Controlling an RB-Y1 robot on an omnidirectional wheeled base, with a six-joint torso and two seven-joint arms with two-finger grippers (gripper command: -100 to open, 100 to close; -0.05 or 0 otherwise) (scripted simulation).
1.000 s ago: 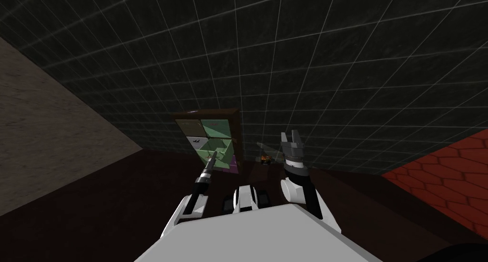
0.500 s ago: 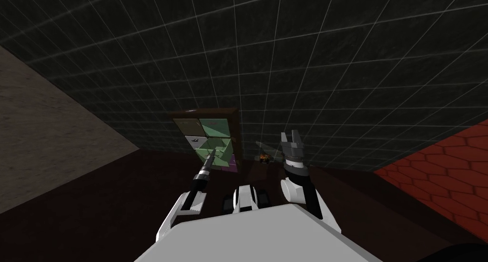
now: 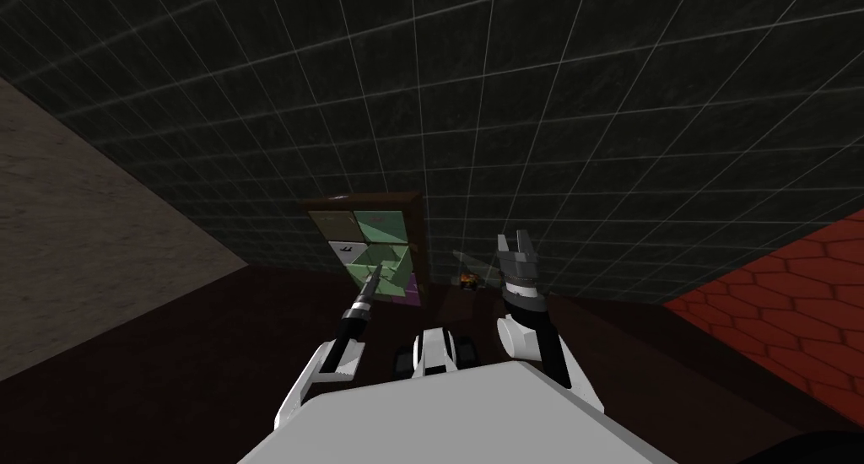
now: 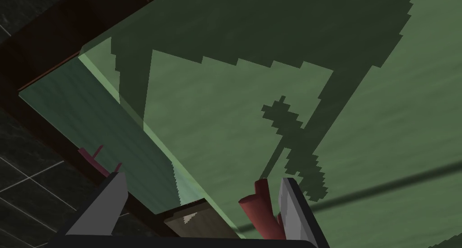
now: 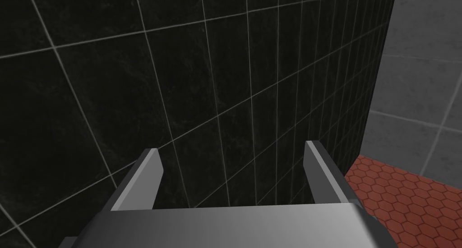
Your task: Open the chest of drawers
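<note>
**Drawer out, hand slack on the handle**

The chest of drawers (image 3: 342, 223) stands against the dark tiled wall (image 3: 506, 105), a dark brown frame with fronts of several colours. One green drawer (image 3: 398, 263) juts well out of the frame, so the opening looks largely done.

The left gripper (image 4: 203, 177) is at that drawer's front. Its fingers are spread wide and grip nothing, and the red handle (image 4: 259, 209) sits between them, just beside one finger and well apart from the other. The right gripper (image 3: 513, 240) is raised off to the side with its fingers apart, also empty.

The risk is in that loose hold:
- A further pull would rest on one blade alone, which could slide off the handle and leave the drawer where it is.
- Backing away at an angle could catch the handle on that same finger and drag the drawer askew.
- A hard tug could bring the drawer right out of the frame — it is already far out.
</note>
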